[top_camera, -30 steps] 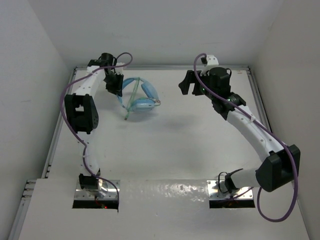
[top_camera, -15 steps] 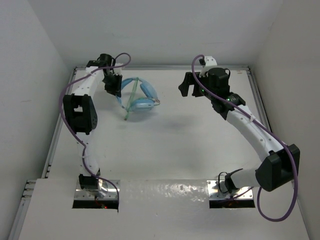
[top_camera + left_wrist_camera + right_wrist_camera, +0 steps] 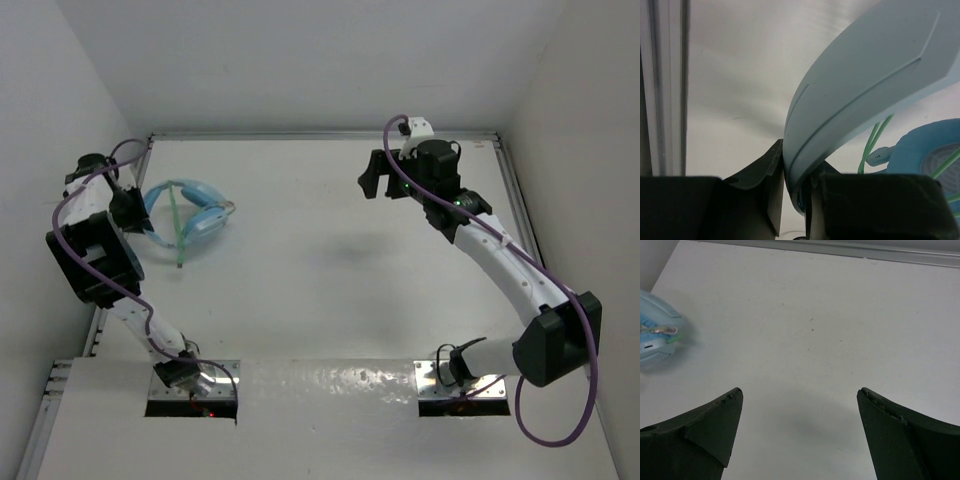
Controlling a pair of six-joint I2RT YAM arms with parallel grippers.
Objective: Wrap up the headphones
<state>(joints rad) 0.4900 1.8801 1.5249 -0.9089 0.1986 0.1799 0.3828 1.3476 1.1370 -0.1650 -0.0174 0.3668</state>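
The light blue headphones (image 3: 190, 215) hang near the table's far left, their pale green cable (image 3: 177, 228) wound across the band and cups. My left gripper (image 3: 133, 212) is shut on the headband (image 3: 860, 85), which fills the left wrist view; an ear cup (image 3: 932, 155) and green cable strands (image 3: 875, 142) show at lower right there. My right gripper (image 3: 378, 178) hovers open over the far right of the table with nothing between its fingers (image 3: 715, 422). One ear cup (image 3: 655, 335) of the headphones shows blurred at the left edge of the right wrist view.
A metal rail (image 3: 320, 135) runs along the table's far edge and another rail (image 3: 667, 85) along the left side, close to the left gripper. Thick purple robot cables (image 3: 560, 420) loop from both arms. White walls close in at left, back and right.
The left arm has swung left with the headphones in its grip, carrying them from the far middle-left to the left edge. The right gripper has barely moved and stays open.
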